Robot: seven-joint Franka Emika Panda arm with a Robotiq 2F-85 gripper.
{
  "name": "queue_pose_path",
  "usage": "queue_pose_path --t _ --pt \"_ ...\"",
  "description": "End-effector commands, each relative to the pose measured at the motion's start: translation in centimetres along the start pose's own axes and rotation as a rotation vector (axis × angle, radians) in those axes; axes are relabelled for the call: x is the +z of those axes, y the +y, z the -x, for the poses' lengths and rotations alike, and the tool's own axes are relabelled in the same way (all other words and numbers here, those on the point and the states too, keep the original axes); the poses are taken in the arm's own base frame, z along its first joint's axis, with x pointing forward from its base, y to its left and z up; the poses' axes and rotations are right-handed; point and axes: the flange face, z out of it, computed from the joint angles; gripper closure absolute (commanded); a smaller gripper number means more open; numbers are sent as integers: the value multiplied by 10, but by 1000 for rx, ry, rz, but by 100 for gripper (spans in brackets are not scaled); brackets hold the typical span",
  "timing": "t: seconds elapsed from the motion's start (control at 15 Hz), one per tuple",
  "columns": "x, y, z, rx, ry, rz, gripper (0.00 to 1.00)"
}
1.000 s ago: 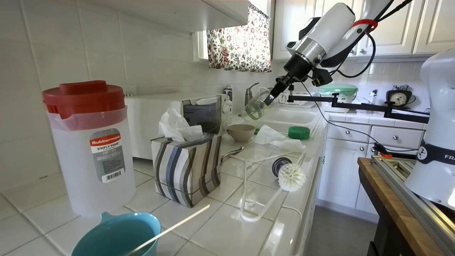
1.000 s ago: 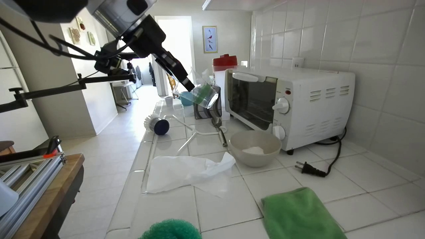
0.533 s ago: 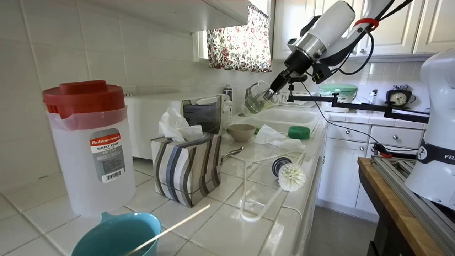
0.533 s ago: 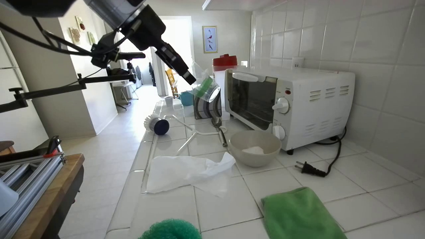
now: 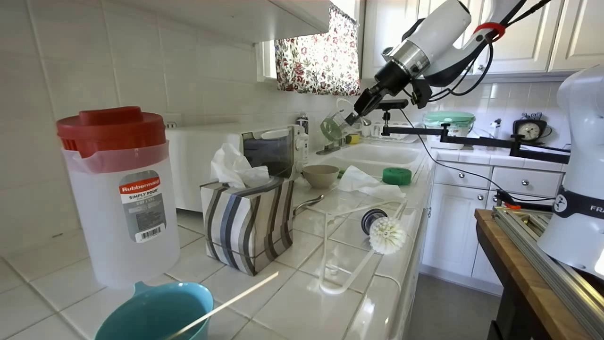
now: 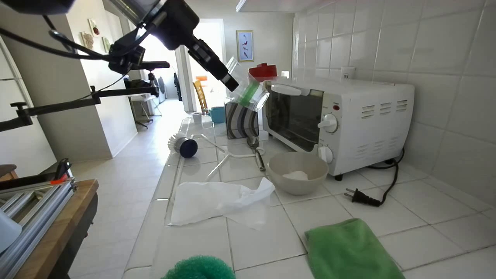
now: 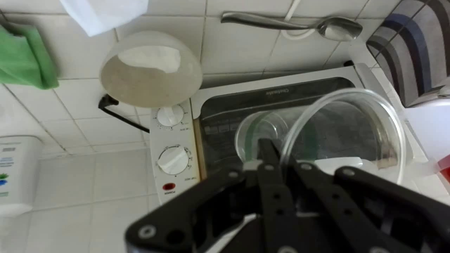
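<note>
The gripper (image 6: 231,83) has its fingers pressed almost together, pinching the side of a clear cup (image 6: 259,99) near the rim. The cup hangs in the air well above the counter (image 6: 263,242), tilted, its base lower than its mouth, and a green band circles it. In the wrist view the mouth faces the camera, and the dark door of the white oven (image 7: 219,140) shows through the clear side.

The oven stands on the counter near the tiled wall (image 6: 391,42), its plug (image 6: 364,197) lying beside it. By its corner stands a beige bowl (image 6: 294,189) with something white in the bottom; what it is cannot be told. A spoon (image 7: 339,28) lies between the bowl and the striped tissue box (image 5: 247,229), and white paper (image 6: 221,201) lies just beside the bowl. In an exterior view a green cloth (image 6: 350,250) and a green scrubber (image 6: 199,269) lie nearer the camera than the bowl. A brush (image 6: 183,146) rests near the counter's edge. A red-lidded pitcher (image 5: 127,203) stands beside the tissue box, and a teal cup (image 5: 141,307) holds a thin stick (image 5: 236,300).
</note>
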Motion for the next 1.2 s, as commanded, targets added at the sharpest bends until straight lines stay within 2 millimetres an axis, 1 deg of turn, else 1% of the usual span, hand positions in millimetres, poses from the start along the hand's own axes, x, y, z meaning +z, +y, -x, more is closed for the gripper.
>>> queue_pose_path --t 0.0,0.07,0.13,0.4,0.6,0.73,0.87,1.13 --pt "1 0 1 0 -3 0 96" --pt "1 0 1 0 -3 1 96" --pt "1 0 1 0 -3 1 99" --pt "-13 -5 -3 28 -16 -125 99" --pt "-17 -9 -2 36 -32 -174 99" --pt "-15 -10 0 40 -45 -188 99" --pt "-8 -13 3 43 -59 -188 99" --pt "9 -26 8 39 -88 -202 99"
